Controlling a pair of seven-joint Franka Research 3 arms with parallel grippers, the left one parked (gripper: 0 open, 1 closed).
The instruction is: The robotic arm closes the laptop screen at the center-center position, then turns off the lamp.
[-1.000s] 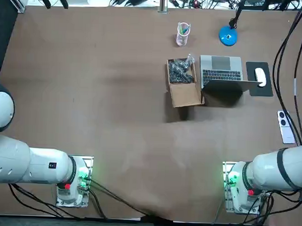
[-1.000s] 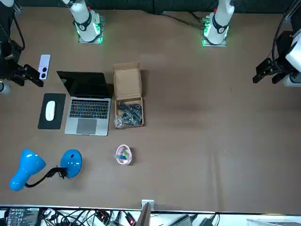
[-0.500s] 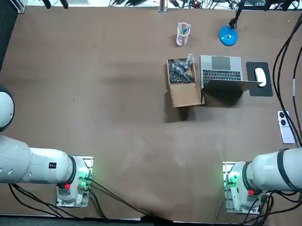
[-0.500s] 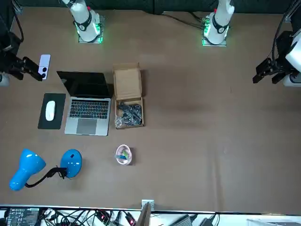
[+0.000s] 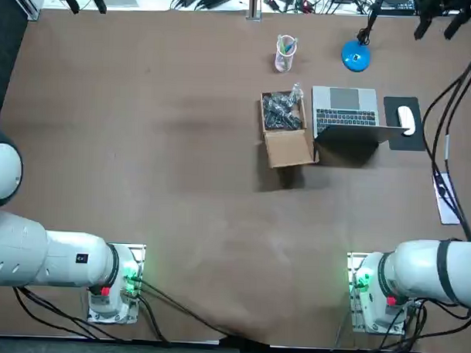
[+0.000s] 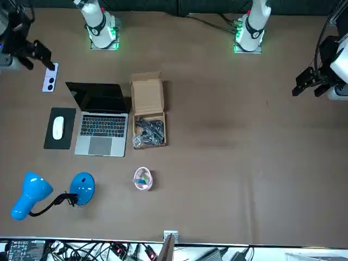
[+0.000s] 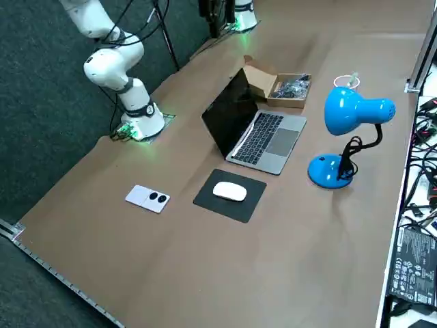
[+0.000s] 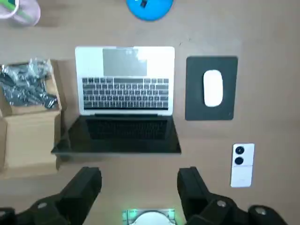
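The silver laptop stands open right of the table's middle, its dark screen upright on the robot's side of the keyboard. The blue lamp's round base sits just beyond the laptop, and its shade hangs on a bent black neck. My right gripper hovers high over the table on the robot's side of the laptop, above its screen edge. Its fingers are spread open with nothing between them. It also shows at the picture's edge in the top view and the front view.
An open cardboard box of dark small parts touches the laptop's left side. A clear cup stands beyond the box. A white mouse lies on a black pad right of the laptop, and a white phone lies nearer the robot.
My right gripper has moved off the phone, which now shows almost whole in the front view. It has come into sight at the top right corner of the top view. Nothing on the table moved.
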